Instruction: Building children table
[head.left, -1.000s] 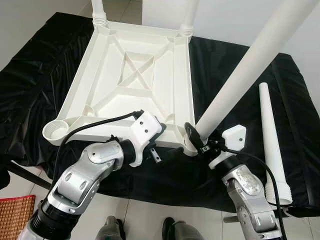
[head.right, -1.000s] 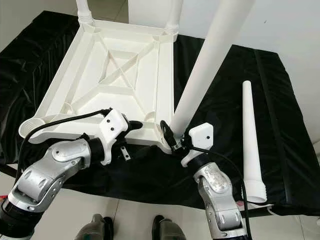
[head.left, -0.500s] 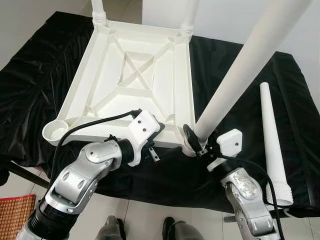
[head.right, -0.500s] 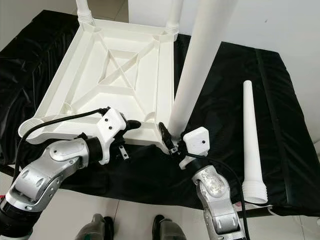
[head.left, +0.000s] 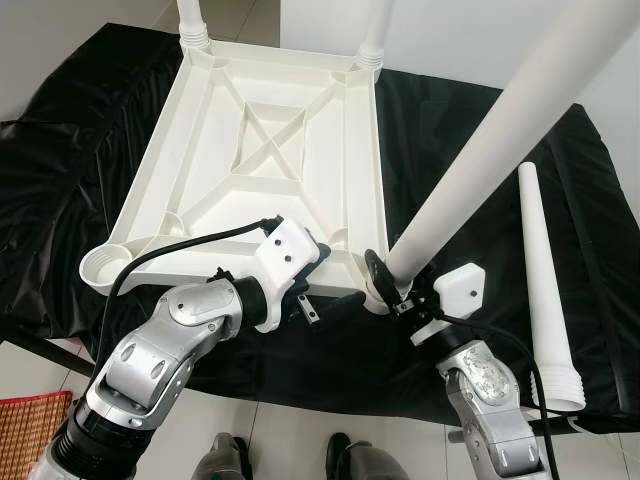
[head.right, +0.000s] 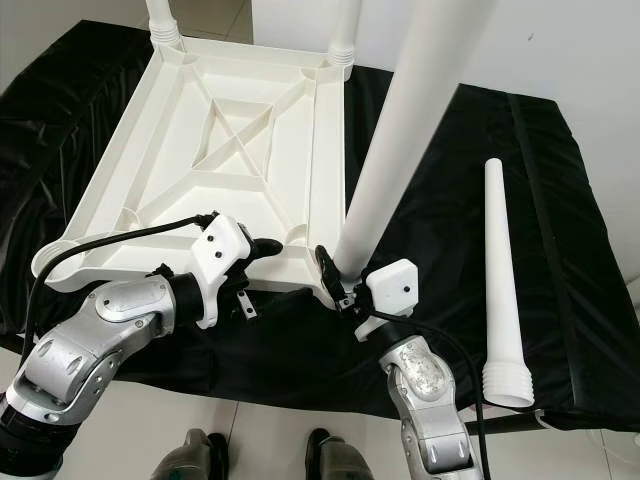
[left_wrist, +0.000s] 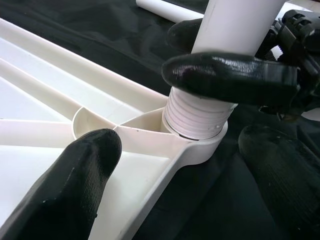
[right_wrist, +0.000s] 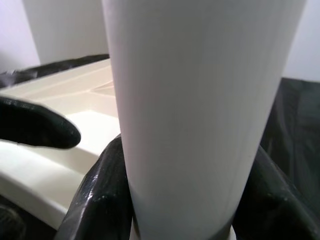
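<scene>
Black cloth, tiled floor, woven mat.

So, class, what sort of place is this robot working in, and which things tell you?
Probably a room in a home, used as an assembly spot: a tiled floor, a plain white wall, and a black-draped work surface holding an upturned white table top and a loose leg.

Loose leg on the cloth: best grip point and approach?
Grip the loose leg mid-shaft from above, fingers across its width. It lies flat on the black cloth, tapered, with the ribbed flared end toward the robot; the plain shaft looks easier to clamp.
</scene>
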